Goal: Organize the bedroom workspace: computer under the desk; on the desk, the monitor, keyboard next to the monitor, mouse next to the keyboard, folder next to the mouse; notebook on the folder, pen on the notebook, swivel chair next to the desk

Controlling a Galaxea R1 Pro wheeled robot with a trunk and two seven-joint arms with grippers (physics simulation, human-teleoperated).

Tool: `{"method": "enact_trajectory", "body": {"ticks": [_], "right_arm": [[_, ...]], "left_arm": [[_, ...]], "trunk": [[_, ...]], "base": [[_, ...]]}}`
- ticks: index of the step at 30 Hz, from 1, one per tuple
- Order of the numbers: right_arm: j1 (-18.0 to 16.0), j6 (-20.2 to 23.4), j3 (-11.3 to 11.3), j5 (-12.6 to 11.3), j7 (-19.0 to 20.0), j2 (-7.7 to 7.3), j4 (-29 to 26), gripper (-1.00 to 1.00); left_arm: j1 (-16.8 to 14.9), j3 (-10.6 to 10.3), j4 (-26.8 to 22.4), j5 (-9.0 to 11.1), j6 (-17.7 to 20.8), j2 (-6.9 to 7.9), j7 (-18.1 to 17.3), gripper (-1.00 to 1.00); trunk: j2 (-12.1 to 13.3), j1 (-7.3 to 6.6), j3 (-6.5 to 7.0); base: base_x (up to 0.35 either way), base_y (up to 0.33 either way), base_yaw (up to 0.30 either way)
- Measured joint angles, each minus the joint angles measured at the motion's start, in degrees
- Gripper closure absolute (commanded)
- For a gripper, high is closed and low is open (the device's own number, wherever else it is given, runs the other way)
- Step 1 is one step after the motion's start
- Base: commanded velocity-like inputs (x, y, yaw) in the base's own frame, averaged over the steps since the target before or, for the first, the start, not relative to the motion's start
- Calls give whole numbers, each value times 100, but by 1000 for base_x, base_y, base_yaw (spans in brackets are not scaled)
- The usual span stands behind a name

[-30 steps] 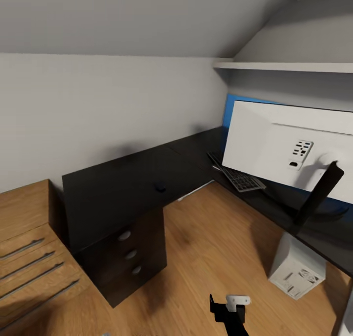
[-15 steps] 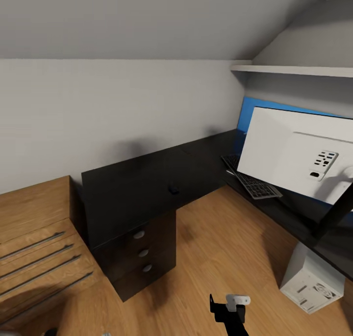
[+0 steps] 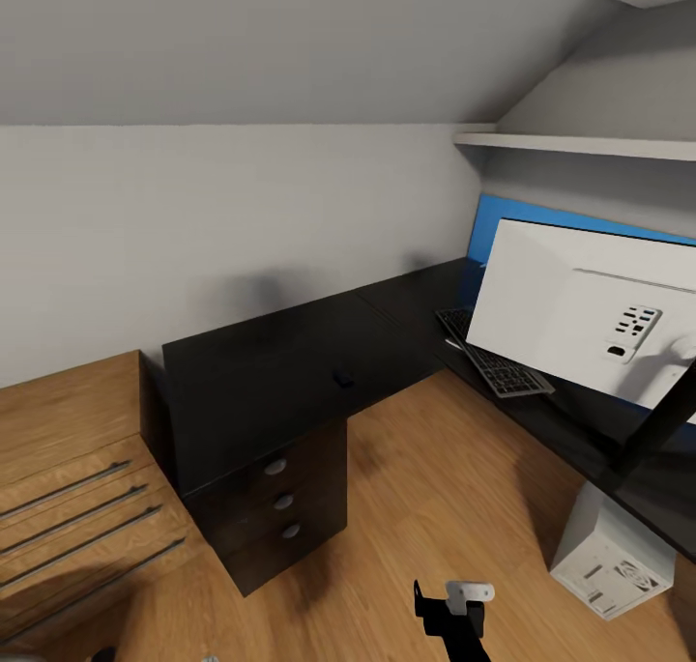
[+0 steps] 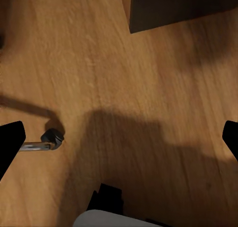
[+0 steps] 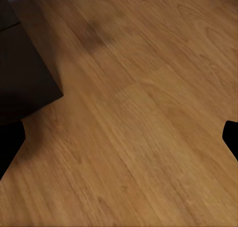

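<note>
Both my pincers hang released, holding nothing, while I'm driving. Monitor (image 3: 580, 304) and keyboard (image 3: 493, 358) sit together on the desk (image 3: 280, 372), right wing; computer (image 3: 611, 562) tucked underneath, as required.

- Wooden floor (image 3: 454, 488): light-brown planks, soft shadows across it.
- Rear wall (image 3: 193, 217): plain pale grey, rising from the floor behind the furniture.
- Sloped ceiling (image 3: 290, 34): grey, angled down to meet the rear wall.
- White shelf (image 3: 580, 144): mounted high on the side wall, to the right of the rear wall.
- Low wooden cabinet (image 3: 68, 478): stands against the rear wall at its left end; drawer fronts carry long thin metal handles.
</note>
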Motion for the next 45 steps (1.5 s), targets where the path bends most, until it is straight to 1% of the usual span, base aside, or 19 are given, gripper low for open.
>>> {"method": "enact_trajectory", "body": {"ticks": [31, 36, 45], "right_arm": [[0, -8, 0, -1, 0, 0, 7, -100], [0, -9, 0, -2, -2, 0, 5, -100], [0, -9, 0, 0, -3, 0, 6, -100]], "left_arm": [[0, 0, 0, -8, -2, -17, 3, -100], [0, 0, 0, -4, -2, -18, 1, -100], [0, 0, 0, -1, -1, -18, 1, -100]], "trunk": [[0, 0, 0], [0, 0, 0], [0, 1, 0]], "base": [[0, -2, 0], [-32, -170, 0], [-59, -271, 0]]}}
